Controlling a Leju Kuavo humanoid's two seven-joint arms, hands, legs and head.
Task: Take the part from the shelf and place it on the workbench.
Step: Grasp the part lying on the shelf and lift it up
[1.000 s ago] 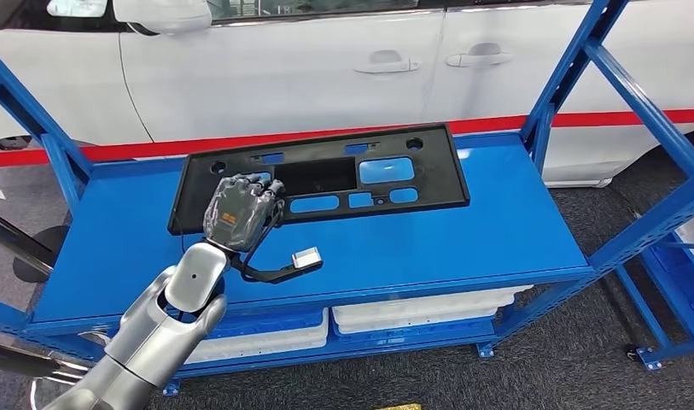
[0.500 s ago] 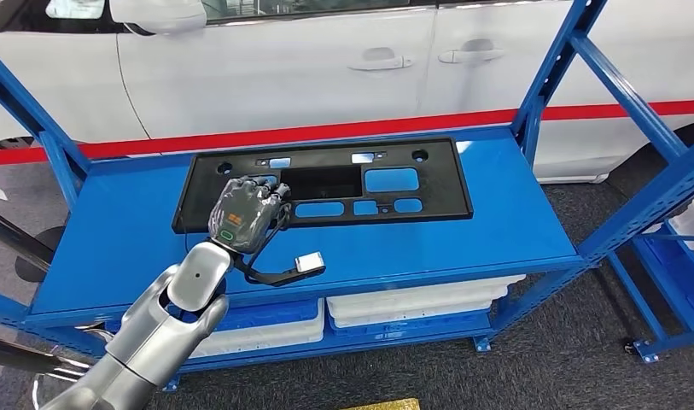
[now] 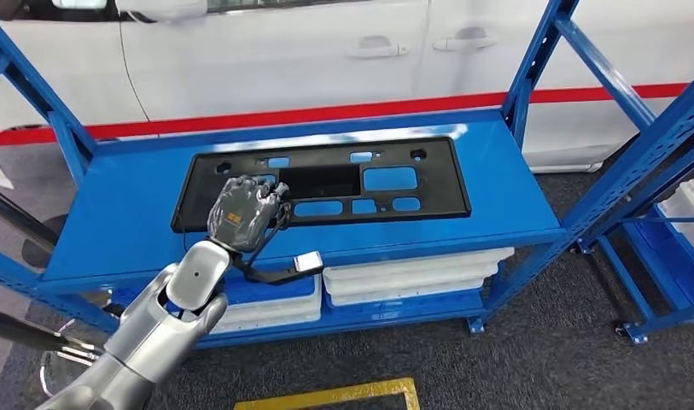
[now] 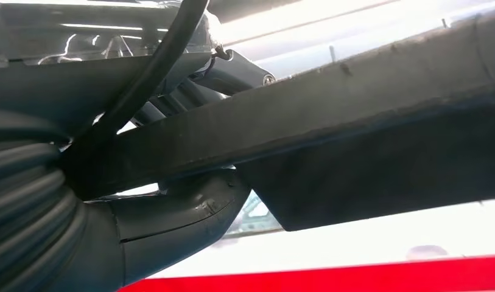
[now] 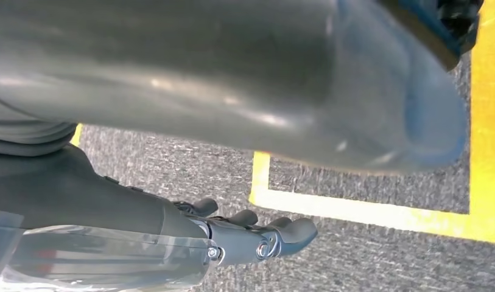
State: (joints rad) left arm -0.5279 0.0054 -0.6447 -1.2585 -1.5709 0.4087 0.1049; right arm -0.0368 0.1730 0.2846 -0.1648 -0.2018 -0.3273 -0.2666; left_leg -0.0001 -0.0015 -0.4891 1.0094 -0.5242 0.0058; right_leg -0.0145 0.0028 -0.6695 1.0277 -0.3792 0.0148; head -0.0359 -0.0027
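The part is a long black plastic panel [image 3: 428, 184] with several cutouts, lying across the top level of the blue shelf [image 3: 113, 222]. My left hand [image 3: 241, 212] grips the panel's near edge toward its left end, fingers over the top. In the left wrist view the panel's dark edge [image 4: 366, 121] runs between my thumb [image 4: 172, 213] and the fingers above it. A black bracket with a small white-silver camera sticks out from this hand's wrist. My right hand [image 5: 257, 237] hangs beside my body over the floor, fingers apart and holding nothing.
White bins [image 3: 411, 275] sit on the shelf's lower level. A white car [image 3: 283, 60] stands right behind the shelf. Blue uprights rise at the shelf's corners, and another blue rack [image 3: 667, 128] stands to the right. A yellow floor line [image 3: 326, 397] runs across the grey carpet.
The whole picture has shifted, so the camera moved. The panel, still in my left hand, now lies nearer the shelf's front edge and farther from its back edge.
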